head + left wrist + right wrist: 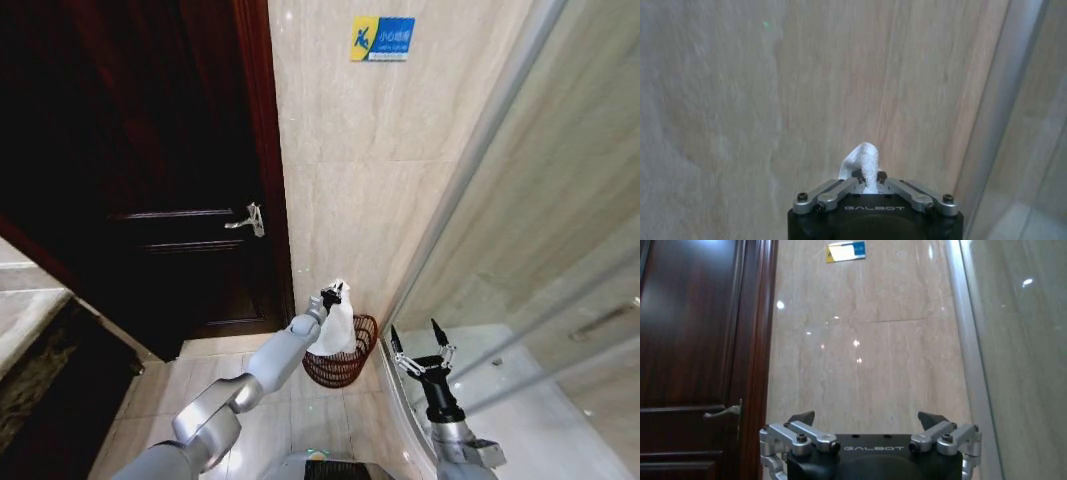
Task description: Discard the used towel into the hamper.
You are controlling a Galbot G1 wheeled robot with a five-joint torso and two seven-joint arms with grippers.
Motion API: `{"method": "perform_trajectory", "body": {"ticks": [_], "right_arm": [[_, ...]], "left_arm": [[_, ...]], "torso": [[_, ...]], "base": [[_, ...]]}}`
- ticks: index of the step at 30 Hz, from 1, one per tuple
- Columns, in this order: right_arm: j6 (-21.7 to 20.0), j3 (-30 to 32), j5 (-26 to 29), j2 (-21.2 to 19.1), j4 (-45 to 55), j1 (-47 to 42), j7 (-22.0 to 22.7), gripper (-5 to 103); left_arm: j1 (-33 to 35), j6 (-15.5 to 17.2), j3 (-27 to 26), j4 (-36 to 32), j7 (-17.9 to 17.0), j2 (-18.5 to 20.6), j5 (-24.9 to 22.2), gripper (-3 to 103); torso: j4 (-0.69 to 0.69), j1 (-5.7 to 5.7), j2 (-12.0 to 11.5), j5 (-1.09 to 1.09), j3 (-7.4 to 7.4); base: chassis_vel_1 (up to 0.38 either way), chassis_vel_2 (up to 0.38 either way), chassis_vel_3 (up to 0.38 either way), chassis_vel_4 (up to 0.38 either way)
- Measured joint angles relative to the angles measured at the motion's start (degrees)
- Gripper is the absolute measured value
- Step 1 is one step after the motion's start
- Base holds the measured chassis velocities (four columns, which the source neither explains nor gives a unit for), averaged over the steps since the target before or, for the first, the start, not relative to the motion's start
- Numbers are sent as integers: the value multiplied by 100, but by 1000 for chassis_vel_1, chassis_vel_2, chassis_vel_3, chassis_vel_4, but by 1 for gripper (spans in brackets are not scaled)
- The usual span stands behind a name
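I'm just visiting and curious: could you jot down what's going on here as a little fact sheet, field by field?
Place: tiled bathroom corner beside a dark wooden door and a glass shower screen
Left gripper: raised over the hamper, shut on a white towel
Towel: hangs from the gripper, its lower end at the hamper's opening
Hamper: dark wire basket on the floor against the wall
Right gripper: open, holding nothing, idle by the shower screen
Wall sign: blue and yellow, high on the tiles

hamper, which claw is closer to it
Left. The left claw holds the towel just above the hamper; the right claw waits open, off to the hamper's right.
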Motion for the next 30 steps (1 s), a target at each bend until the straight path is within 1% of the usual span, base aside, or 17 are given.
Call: {"method": "perform_trajectory", "body": {"ticks": [1,2,3,4,7,8,9,10,12,13,16,18,19,21,23,26,30], "right_arm": [[24,-3,-2,17,-14,-21,-58,100],[44,-7,-4,36,-27,-37,-108,100],[64,-7,-4,53,-35,-52,-140,100],[64,-7,-4,53,-35,-52,-140,100],[99,-7,-3,87,-53,-71,-174,100],[127,7,6,107,-65,-74,-182,100],[127,7,6,107,-65,-74,-182,100],[147,23,27,110,-73,-75,-183,100],[179,46,57,110,-99,-89,-183,100],[192,54,72,111,-115,-98,-183,100],[209,66,90,112,-146,-104,-185,100],[216,71,103,112,-164,-102,-185,100],[216,71,103,112,-164,-102,-185,100],[218,71,112,115,-177,-86,-184,100],[219,68,119,116,-187,-78,-183,100],[231,68,129,116,-223,-60,-180,100],[265,69,156,116,-284,-36,-180,100]], "left_arm": [[-36,29,150,113,61,37,-62,3],[-54,55,272,206,153,33,-96,3],[-80,73,366,296,238,16,-113,3],[-80,73,366,296,238,16,-113,3],[-142,93,505,436,429,-16,-128,3],[-146,146,591,459,611,-21,-120,3],[-146,146,591,459,611,-21,-120,3],[-144,190,634,459,703,-21,-102,3],[-118,283,688,509,772,-66,-3,3],[-97,336,706,545,789,-101,78,3],[-80,379,751,701,780,-189,253,3],[-87,384,795,950,652,-329,448,3],[-87,384,795,950,652,-329,448,3],[-140,382,804,1281,492,-511,613,3],[-190,380,804,1536,426,-630,733,3],[-235,392,839,1733,359,-710,831,3],[-273,531,893,1936,216,-736,995,3]], "torso": [[5,0,0,10,0],[5,0,-1,8,1],[3,-1,-1,-1,1],[3,-1,-1,-1,1],[3,-6,1,7,-2],[2,-7,1,3,-1],[2,-7,1,3,-1],[2,-7,1,1,-1],[3,-7,1,7,-2],[3,-5,0,3,-1],[3,-3,0,4,0],[3,-3,0,4,0],[3,-3,0,4,0],[3,-3,0,5,-1],[2,-4,1,4,-1],[2,-3,0,4,0],[3,-4,0,4,0]], "base": [[-56,-24,15,-12],[0,0,0,0],[0,0,0,0],[0,0,0,0],[23,-22,-11,36],[0,0,0,0],[0,0,0,0],[0,0,0,0],[0,0,0,0],[0,0,0,0],[0,0,0,0],[0,0,0,0],[0,0,0,0],[0,0,0,0],[0,0,0,0],[0,0,0,0],[0,0,0,0]]}}
